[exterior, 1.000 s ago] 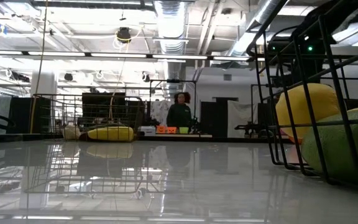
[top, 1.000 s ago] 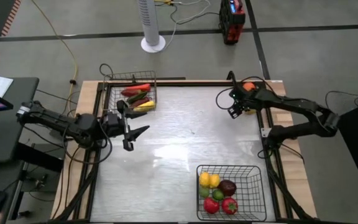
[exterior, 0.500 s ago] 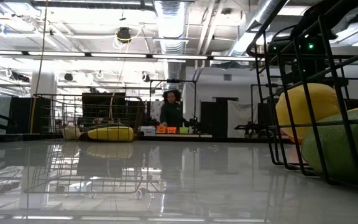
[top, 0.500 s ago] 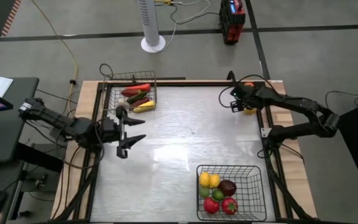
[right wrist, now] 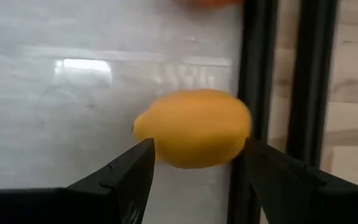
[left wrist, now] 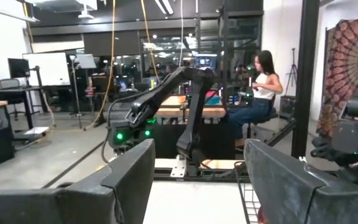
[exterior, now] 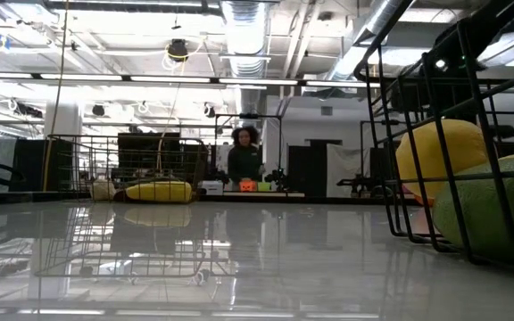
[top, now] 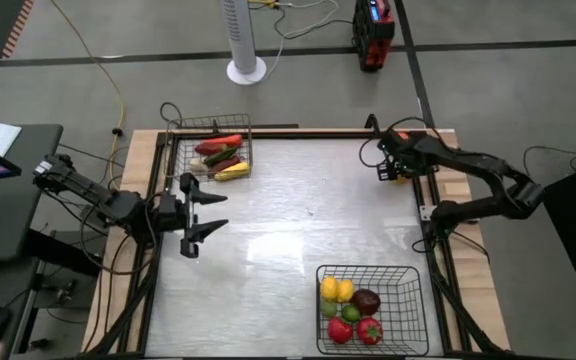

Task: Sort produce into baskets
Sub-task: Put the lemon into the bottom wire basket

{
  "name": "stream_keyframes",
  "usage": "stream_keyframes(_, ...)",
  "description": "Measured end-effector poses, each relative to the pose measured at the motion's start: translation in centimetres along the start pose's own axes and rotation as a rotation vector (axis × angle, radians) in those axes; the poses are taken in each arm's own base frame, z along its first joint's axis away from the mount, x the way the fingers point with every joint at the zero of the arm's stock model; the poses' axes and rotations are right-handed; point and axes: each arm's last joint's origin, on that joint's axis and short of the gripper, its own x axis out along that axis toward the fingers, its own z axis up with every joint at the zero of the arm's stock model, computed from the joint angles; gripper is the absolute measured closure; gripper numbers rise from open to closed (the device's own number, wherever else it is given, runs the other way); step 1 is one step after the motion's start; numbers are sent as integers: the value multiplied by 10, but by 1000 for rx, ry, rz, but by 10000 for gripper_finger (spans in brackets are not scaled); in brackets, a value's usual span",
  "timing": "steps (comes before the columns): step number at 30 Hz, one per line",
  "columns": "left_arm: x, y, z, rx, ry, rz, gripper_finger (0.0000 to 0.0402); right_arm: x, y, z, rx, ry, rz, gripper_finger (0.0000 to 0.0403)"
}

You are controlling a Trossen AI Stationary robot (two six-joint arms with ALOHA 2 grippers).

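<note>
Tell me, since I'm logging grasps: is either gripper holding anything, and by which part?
Nothing is held. The right gripper stands open astride the yellow oval lemon; the left gripper is open and empty.

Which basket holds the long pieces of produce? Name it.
The grey-silver basket at the table's far left corner, near the left gripper. It holds long red, dark and yellow pieces; the black basket at the near edge holds round ones.

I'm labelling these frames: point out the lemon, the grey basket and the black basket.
lemon [right wrist: 194,127]: right wrist view, its middle.
grey basket [top: 247,152]: high view, right rim.
black basket [top: 368,268]: high view, far rim.
</note>
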Motion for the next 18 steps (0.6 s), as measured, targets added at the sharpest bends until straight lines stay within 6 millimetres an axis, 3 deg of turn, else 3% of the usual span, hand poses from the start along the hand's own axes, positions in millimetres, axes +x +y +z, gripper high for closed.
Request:
stream_keyframes(7, 0, 0, -1, 6, 6, 11, 166, 8, 18, 2, -71, -7, 80, 127)
stream_keyframes(18, 0, 1, -1, 24, 14, 39, 166, -33, 73, -18, -296, -5, 488, 127)
